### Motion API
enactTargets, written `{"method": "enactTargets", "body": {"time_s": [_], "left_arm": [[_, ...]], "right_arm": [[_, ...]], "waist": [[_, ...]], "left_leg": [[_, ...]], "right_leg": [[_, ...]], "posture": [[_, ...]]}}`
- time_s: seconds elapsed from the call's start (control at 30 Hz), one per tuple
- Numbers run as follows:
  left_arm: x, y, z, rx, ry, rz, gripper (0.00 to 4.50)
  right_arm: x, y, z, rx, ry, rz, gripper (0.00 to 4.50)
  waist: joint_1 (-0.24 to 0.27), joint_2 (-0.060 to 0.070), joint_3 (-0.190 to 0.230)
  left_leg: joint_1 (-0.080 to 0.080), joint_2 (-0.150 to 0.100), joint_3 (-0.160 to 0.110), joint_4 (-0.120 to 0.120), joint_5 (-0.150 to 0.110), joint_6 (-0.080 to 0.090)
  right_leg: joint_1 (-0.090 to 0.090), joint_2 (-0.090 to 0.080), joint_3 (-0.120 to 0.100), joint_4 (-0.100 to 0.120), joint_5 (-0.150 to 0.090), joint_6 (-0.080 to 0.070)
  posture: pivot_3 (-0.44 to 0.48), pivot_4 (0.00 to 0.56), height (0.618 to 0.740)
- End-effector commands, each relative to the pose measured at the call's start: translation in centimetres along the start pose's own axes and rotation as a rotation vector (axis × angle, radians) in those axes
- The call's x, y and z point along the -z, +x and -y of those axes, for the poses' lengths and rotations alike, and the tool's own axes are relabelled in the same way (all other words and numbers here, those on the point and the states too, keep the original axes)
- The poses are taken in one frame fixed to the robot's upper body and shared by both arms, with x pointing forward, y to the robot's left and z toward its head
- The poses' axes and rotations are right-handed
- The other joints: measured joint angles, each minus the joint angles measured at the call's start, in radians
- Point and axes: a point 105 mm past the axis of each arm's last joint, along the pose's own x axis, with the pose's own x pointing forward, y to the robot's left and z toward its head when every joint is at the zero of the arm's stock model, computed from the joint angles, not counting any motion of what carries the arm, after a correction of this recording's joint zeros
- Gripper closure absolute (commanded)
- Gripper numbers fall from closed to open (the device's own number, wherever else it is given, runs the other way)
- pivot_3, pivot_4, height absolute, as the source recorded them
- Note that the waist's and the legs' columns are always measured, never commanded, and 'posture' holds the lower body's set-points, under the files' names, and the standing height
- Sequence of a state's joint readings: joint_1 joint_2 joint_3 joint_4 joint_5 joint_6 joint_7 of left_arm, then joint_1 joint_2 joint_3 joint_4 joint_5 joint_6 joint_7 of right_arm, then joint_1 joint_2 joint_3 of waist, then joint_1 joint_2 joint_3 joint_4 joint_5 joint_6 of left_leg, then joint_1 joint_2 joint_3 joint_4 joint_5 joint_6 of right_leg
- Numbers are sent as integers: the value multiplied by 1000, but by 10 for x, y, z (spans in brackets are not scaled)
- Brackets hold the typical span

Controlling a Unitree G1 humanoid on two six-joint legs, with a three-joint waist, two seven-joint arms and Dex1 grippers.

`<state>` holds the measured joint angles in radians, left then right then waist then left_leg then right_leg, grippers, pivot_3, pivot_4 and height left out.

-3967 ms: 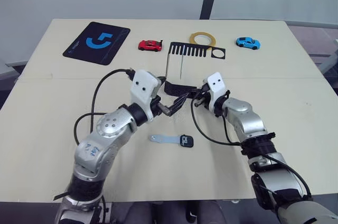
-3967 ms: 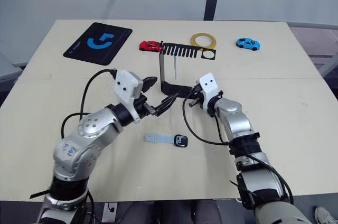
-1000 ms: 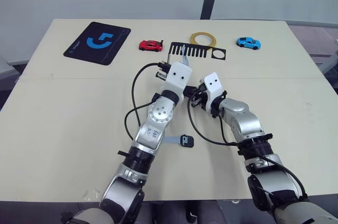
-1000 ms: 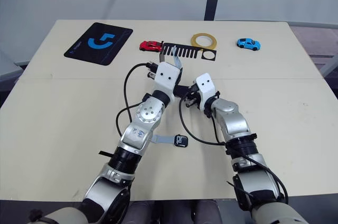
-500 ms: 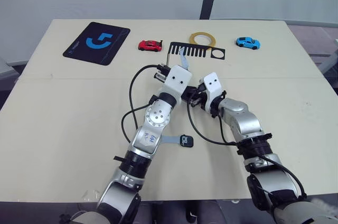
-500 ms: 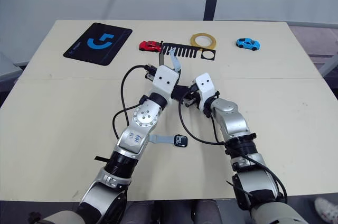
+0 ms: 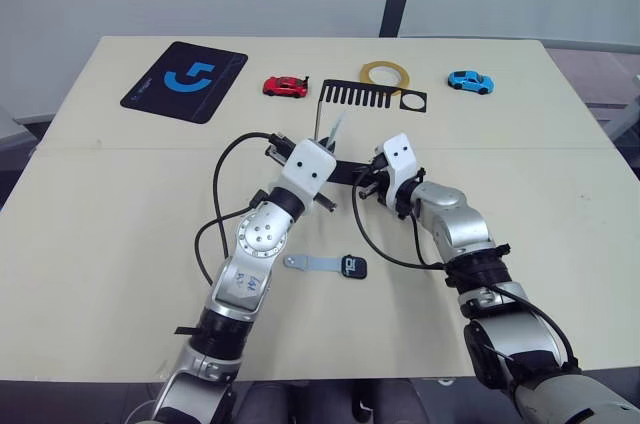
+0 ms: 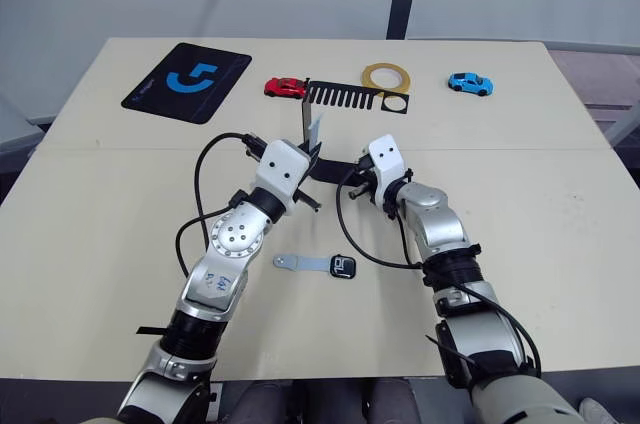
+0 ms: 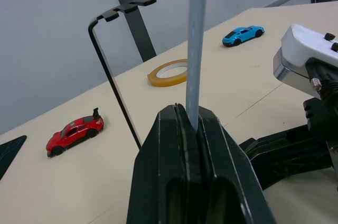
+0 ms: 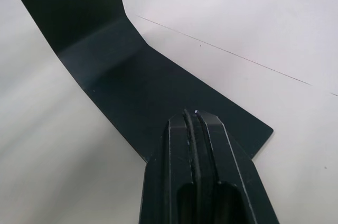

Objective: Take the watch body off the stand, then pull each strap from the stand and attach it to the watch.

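The black stand rests mid-table, its comb-slotted top plate (image 7: 370, 97) at the back and its base plate (image 7: 345, 172) in front. My left gripper (image 9: 187, 110) is shut on a pale grey-blue strap (image 9: 196, 49), which rises upright in front of the comb. In the head views this strap (image 7: 333, 130) tilts up just short of the top plate. My right gripper (image 10: 193, 114) is shut, its tips resting on the stand's base plate (image 10: 132, 76). Nearer me on the table lies the watch body (image 7: 353, 266), with the other strap (image 7: 308, 263) joined to its left side.
Along the far side of the table lie a black mouse pad with a blue logo (image 7: 184, 80), a red toy car (image 7: 284, 86), a yellow tape roll (image 7: 384, 72) and a blue toy car (image 7: 469, 80). Black cables loop beside both forearms.
My left gripper has moved toward the stand and closed on the strap. The right gripper has stayed on the base plate.
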<state>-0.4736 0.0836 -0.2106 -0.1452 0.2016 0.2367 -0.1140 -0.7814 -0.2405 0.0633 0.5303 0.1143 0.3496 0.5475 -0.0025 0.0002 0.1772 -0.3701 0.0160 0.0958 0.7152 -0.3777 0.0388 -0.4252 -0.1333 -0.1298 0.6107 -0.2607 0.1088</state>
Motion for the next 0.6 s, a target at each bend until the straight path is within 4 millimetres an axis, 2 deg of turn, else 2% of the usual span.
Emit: {"method": "enactTargets", "body": {"time_s": [0.03,0.13,0.23,0.3,0.37,0.5,0.6], "left_arm": [[-23,2,-1,11,-15,91,4462],[-29,-5,-5,66,-71,115,4462],[-27,-20,-11,189,-149,100,4462],[-33,-32,-21,288,-167,123,4462],[-35,-41,-21,399,-196,118,4462],[-37,-63,-12,660,-288,88,4462],[-38,-76,-7,799,-358,64,4462]], "right_arm": [[11,1,1,1,16,-43,4500],[8,1,5,4,17,-38,4500],[3,-2,10,15,13,-14,4500],[-12,-5,12,16,-11,46,4500],[-28,-10,10,0,-25,108,4500],[-58,-33,2,-39,-104,234,4500],[-69,-59,-4,-63,-122,280,4500]], "waist": [[-1,0,0],[-3,0,0],[-4,0,0],[-6,0,0],[-8,0,0],[-6,2,1],[-4,3,2]], "left_leg": [[0,0,0,0,0,0],[0,1,0,0,0,0],[0,1,0,0,0,0],[0,1,0,0,0,0],[0,1,0,0,0,0],[-2,1,-1,0,0,0],[-2,0,-3,-1,0,0]], "right_leg": [[0,0,0,0,0,0],[0,1,0,0,0,0],[0,0,0,0,0,0],[0,0,0,0,0,0],[0,0,-1,0,0,0],[-1,0,-2,0,0,-1],[-1,0,-2,-1,0,0]], "posture": [[0,150,732],[0,150,732],[0,150,732],[0,150,732],[0,150,732],[0,150,732],[0,150,732]]}}
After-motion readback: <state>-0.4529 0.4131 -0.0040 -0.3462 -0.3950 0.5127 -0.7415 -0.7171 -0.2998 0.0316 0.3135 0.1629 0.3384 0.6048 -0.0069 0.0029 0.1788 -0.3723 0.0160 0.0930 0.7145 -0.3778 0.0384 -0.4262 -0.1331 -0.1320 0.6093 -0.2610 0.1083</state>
